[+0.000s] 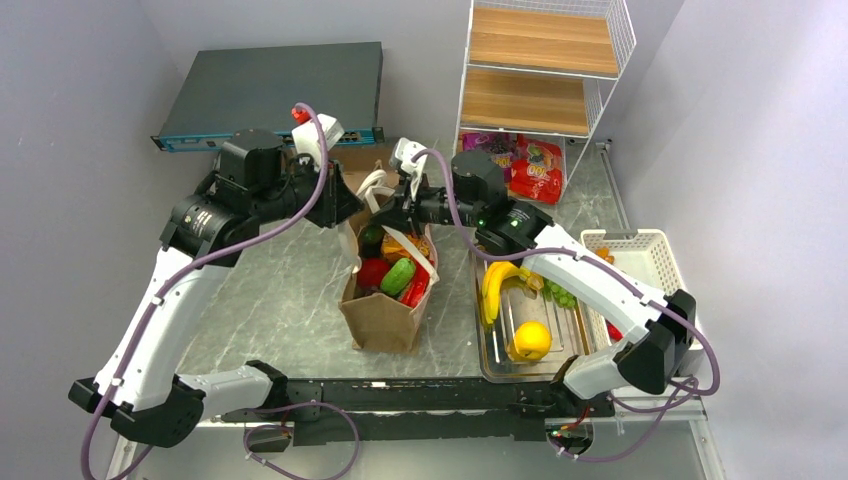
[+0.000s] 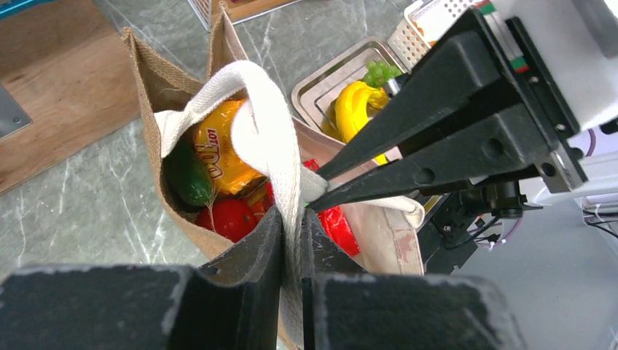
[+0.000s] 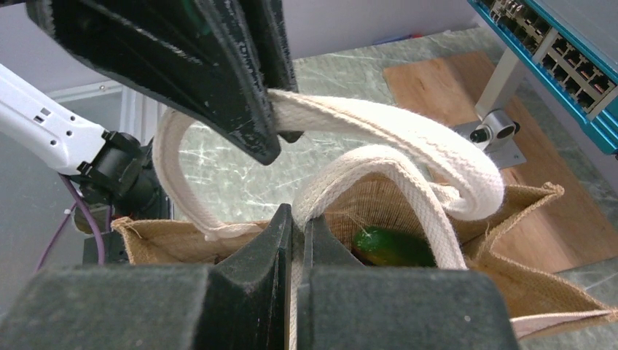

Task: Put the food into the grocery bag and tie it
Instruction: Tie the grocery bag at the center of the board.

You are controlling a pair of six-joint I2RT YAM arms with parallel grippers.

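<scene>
Left gripper (image 2: 291,230) fingers clamped on cream handle (image 2: 280,157). Right gripper (image 3: 297,230) fingers pinch other handle (image 3: 379,164). Handles crossed above full grocery bag (image 1: 380,325).

Bag mouth: crossed handles (image 2: 266,138) span the grocery bag (image 1: 383,322) opening. The left gripper (image 2: 291,222) and right gripper (image 3: 297,219), each clamped on one, crowd above it.
Left of bag: bare table (image 1: 270,290).
Right of bag: fruit tray (image 1: 483,345) just beside.
</scene>
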